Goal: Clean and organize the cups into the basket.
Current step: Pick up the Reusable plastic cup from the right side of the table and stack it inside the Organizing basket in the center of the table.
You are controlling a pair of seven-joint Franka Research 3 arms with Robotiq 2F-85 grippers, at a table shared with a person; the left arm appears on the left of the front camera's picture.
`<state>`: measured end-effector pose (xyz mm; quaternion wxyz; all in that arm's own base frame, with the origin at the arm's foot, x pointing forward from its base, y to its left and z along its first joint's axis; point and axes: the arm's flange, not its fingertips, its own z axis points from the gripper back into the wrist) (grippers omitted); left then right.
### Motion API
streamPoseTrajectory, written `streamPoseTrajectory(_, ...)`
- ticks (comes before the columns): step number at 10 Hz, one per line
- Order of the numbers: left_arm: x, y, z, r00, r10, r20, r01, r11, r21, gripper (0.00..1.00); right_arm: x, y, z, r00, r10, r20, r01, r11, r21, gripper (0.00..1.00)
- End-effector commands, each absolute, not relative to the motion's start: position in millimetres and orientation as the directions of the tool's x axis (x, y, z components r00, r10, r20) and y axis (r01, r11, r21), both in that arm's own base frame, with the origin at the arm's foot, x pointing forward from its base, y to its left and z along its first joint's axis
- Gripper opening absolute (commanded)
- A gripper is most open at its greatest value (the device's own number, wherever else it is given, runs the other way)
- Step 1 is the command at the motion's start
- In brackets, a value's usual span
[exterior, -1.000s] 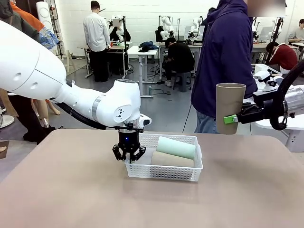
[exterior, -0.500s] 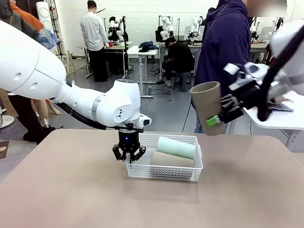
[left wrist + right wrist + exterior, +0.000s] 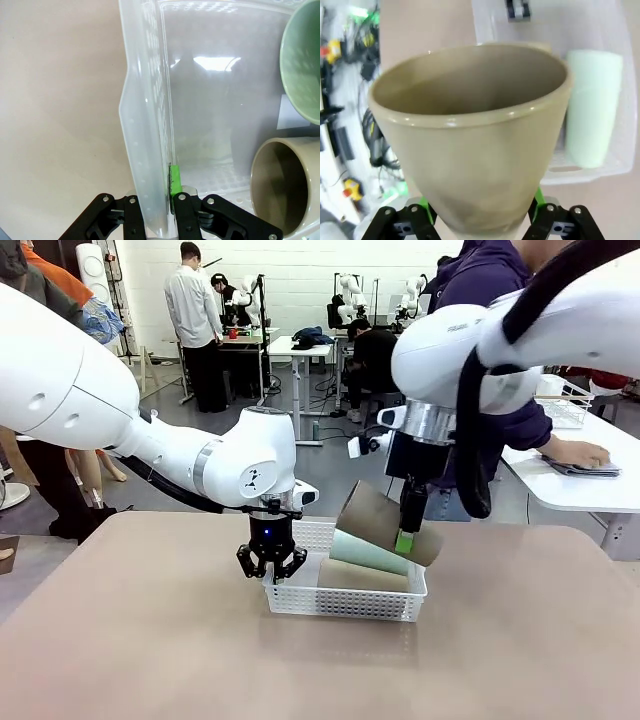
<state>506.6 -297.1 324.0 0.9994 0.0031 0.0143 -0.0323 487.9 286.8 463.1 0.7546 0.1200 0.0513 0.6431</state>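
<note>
My right claw (image 3: 402, 537) holds a likely light, stiff brown cup (image 3: 368, 518) near its base; my left claw (image 3: 271, 565) pinches the basket (image 3: 345, 602).

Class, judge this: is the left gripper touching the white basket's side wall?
Touching. The left wrist view shows the left gripper shut on the basket wall, pad pressed against it.

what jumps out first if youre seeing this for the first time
The right gripper holds a brown cup tilted over the white basket at mid-table. Inside lie a mint green cup and a second brown cup, while the left gripper pinches the basket's left wall.
</note>
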Motion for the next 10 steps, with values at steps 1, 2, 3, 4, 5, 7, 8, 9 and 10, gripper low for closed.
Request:
streamPoseTrajectory(1,504,-295,323,0.997,-0.075,-0.032,0.075,0.997,0.010,0.00,516,310,484,0.125,0.992,0.026,-0.947,0.112,0.300,0.81)
streamPoseTrajectory(2,504,-295,323,0.997,-0.075,-0.032,0.075,0.997,0.010,0.00,521,317,480,0.120,0.993,0.014,-0.946,0.110,0.304,0.81)
streamPoseTrajectory(3,504,-295,323,0.997,-0.075,-0.032,0.075,0.997,0.010,0.00,528,322,473,0.123,0.992,-0.007,-0.949,0.120,0.293,0.81)
streamPoseTrajectory(4,504,-295,323,0.997,-0.075,-0.032,0.075,0.997,0.010,0.00,534,324,466,0.119,0.993,-0.006,-0.953,0.116,0.278,0.81)
streamPoseTrajectory(5,504,-295,323,0.997,-0.075,-0.032,0.075,0.997,0.010,0.00,542,323,457,0.124,0.992,-0.002,-0.958,0.120,0.261,0.81)
streamPoseTrajectory(7,504,-295,323,0.997,-0.075,-0.032,0.075,0.997,0.010,0.00,545,317,438,0.136,0.991,0.010,-0.968,0.131,0.213,0.81)
streamPoseTrajectory(8,504,-295,323,0.997,-0.075,-0.032,0.075,0.997,0.010,0.00,541,312,427,0.127,0.992,0.023,-0.977,0.121,0.176,0.81)
streamPoseTrajectory(9,504,-295,323,0.997,-0.075,-0.032,0.075,0.997,0.010,0.00,537,307,417,0.128,0.991,0.033,-0.981,0.121,0.154,0.81)
streamPoseTrajectory(10,504,-295,323,0.997,-0.075,-0.032,0.075,0.997,0.010,0.00,534,301,408,0.121,0.991,0.062,-0.984,0.112,0.136,0.81)
